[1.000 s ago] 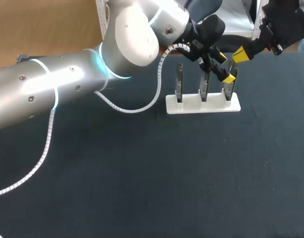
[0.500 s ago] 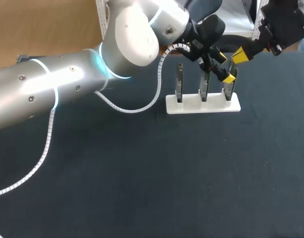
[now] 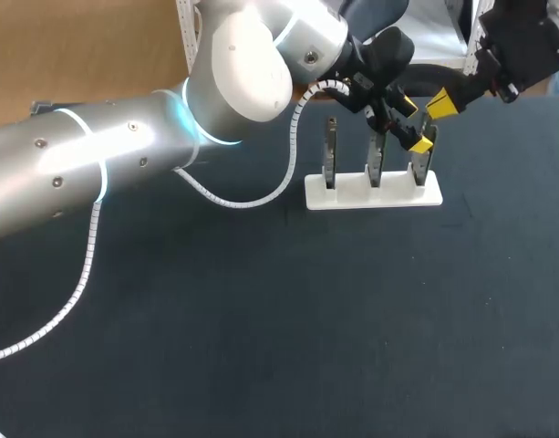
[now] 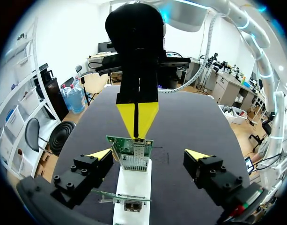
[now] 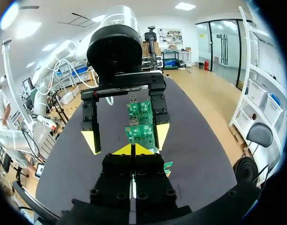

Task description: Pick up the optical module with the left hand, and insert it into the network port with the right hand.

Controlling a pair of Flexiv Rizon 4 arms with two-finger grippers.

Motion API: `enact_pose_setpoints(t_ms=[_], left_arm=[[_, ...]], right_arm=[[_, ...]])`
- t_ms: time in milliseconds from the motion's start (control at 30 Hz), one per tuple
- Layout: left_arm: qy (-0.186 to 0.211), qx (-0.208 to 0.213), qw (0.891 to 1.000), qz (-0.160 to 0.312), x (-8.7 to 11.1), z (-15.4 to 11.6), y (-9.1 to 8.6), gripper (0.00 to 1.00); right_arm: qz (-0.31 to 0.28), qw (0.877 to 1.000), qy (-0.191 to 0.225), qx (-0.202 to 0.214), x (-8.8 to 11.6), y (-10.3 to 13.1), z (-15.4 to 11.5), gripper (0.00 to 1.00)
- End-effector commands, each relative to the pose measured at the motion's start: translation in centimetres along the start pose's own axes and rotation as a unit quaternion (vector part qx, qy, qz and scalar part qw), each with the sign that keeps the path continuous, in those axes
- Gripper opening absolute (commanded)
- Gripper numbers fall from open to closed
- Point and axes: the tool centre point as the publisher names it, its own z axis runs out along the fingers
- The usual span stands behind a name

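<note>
A white stand (image 3: 372, 192) at the back right of the table holds three upright green network cards. My left gripper (image 3: 412, 126) hangs open around the rightmost card (image 3: 421, 166). In the left wrist view that card (image 4: 129, 151), with its silver port (image 4: 140, 150), stands between the left gripper's (image 4: 149, 154) yellow tips, touching neither. My right gripper (image 3: 441, 100) is shut, its joined tips (image 4: 137, 119) pointing down at the card's top edge. From the right wrist view, the right gripper (image 5: 133, 149) faces the card (image 5: 142, 131). I cannot make out a separate optical module.
The left arm's white spiral cable (image 3: 261, 196) trails over the dark table mat (image 3: 288, 328) to the left of the stand. Another card (image 4: 127, 202) stands on the stand (image 4: 134, 185) on the near side of the left gripper.
</note>
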Motion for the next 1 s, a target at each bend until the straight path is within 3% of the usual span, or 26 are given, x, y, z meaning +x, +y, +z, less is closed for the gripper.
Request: enact_pose_setpoints(t_ms=[33, 333, 567, 933, 967, 1000], left_arm=[[0.002, 0.001, 1.000, -0.001, -0.1, 0.1, 0.1, 1.00], [-0.012, 0.001, 1.000, 0.000, -0.3, -0.2, 0.2, 1.00], [-0.027, -0.029, 0.999, 0.003, -1.0, -1.5, 0.9, 1.00], [-0.079, -0.062, 0.994, 0.039, -5.0, -5.1, 1.3, 1.00], [-0.081, -0.064, 0.994, 0.042, -5.3, -5.3, 1.3, 1.00], [-0.081, -0.064, 0.994, 0.042, -5.3, -5.3, 1.3, 1.00]], right_arm=[[-0.004, 1.000, -0.007, 0.001, 0.4, -0.5, 0.1, 0.00], [-0.015, 1.000, -0.020, 0.018, -0.7, -0.7, -1.0, 0.00], [-0.030, 0.999, -0.030, 0.031, -1.7, -0.7, -2.0, 0.00], [-0.048, 0.997, -0.033, 0.046, -2.6, -0.7, -2.9, 0.00], [-0.048, 0.997, -0.026, 0.048, -2.6, -0.7, -2.9, 0.17], [-0.045, 0.997, -0.018, 0.053, -2.7, -0.7, -3.0, 1.00]])
